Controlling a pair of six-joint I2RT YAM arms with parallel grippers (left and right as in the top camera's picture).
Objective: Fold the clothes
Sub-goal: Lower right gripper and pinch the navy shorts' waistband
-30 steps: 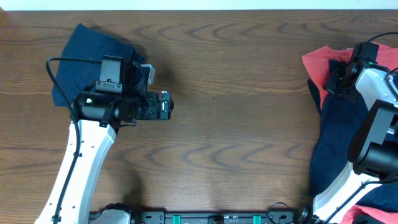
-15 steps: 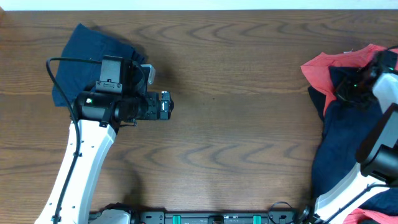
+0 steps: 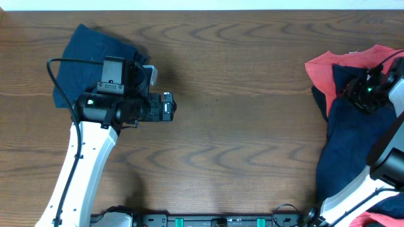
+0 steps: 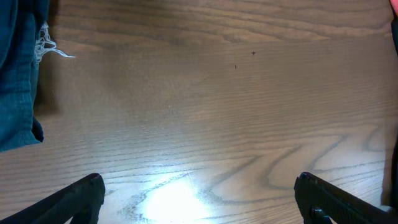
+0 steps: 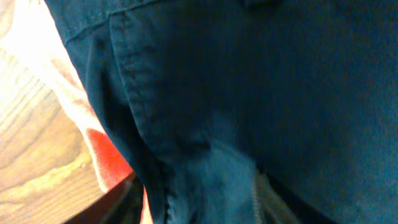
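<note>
One of the clothes, a folded dark navy piece (image 3: 82,53), lies at the table's far left, partly under my left arm. My left gripper (image 4: 199,199) hovers over bare wood, open, with nothing between its fingers; the folded piece's frayed edge (image 4: 18,93) shows at the left of the left wrist view. More navy clothes (image 3: 353,139) lie heaped at the right edge. My right gripper (image 3: 365,87) is down in that heap, and navy cloth (image 5: 249,93) with a stitched seam fills its view. The cloth hides its fingers, so its state does not show.
A red garment (image 3: 325,69) lies under and beside the navy heap on the right, and its edge (image 5: 109,155) shows in the right wrist view. More red cloth (image 3: 379,217) peeks out at the bottom right corner. Brown wood table (image 3: 240,126) spans the middle.
My right gripper has turned a little in the heap, and the red garment's edge has moved slightly. The left arm has stayed still.
</note>
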